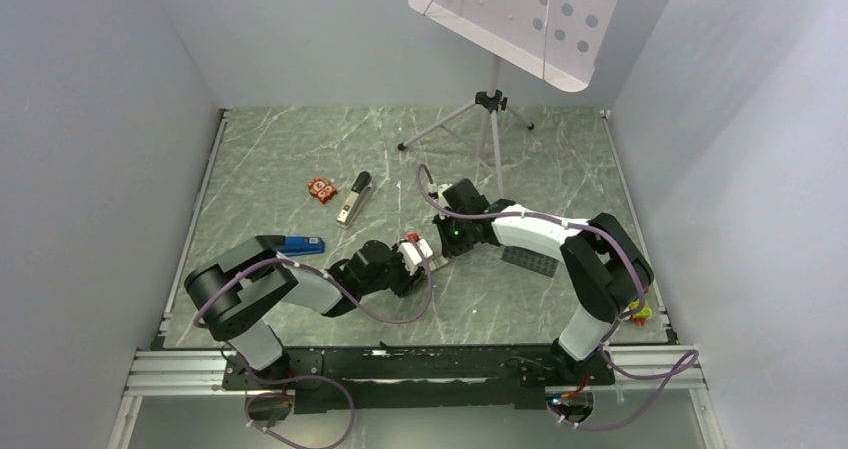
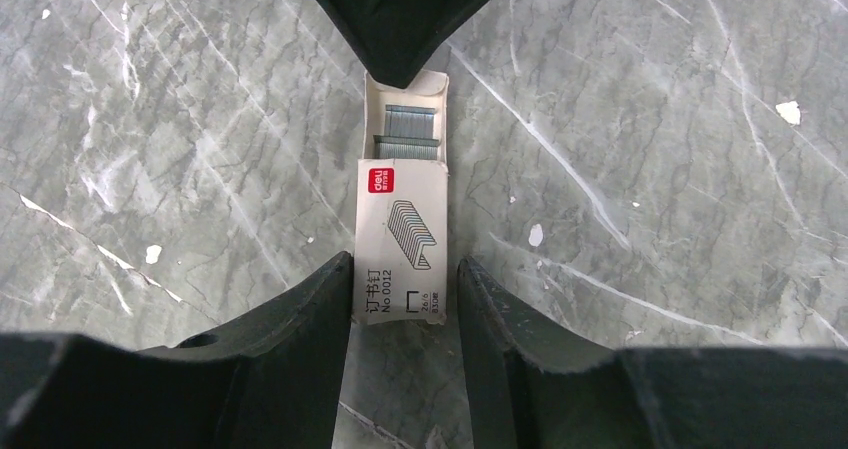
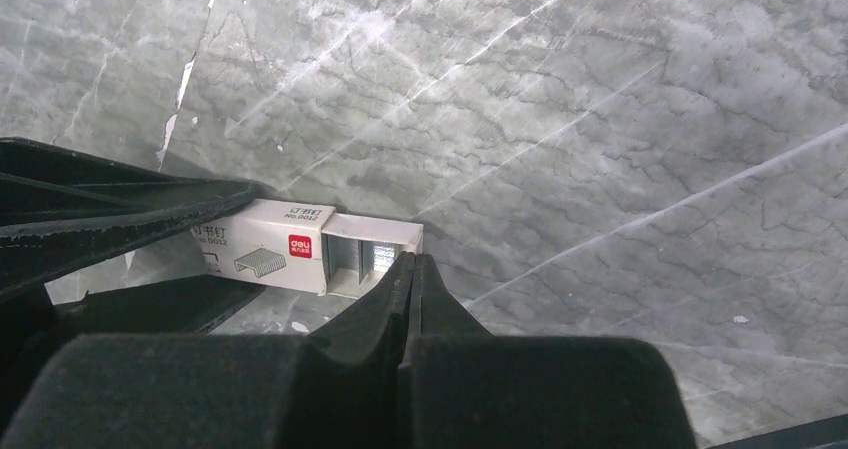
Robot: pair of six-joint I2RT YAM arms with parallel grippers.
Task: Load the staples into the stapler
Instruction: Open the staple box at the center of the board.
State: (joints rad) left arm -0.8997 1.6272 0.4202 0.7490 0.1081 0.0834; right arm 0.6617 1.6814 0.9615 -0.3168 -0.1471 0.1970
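In left claw [image 2: 404, 269]: 1 box [image 2: 402, 231], staples [image 2: 407, 129] exposed; 2 staplers [image 1: 353, 199] [image 1: 300, 244] nearby.

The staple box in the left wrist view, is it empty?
No, grey staples lie in the pulled-out tray of the staple box.

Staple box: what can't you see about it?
Left wrist view: the right gripper covers the far end of the staple box; its sleeve hides any further staples.
Right wrist view: the left gripper hides the box's other end.
Top external view: the box is too small to show staples.
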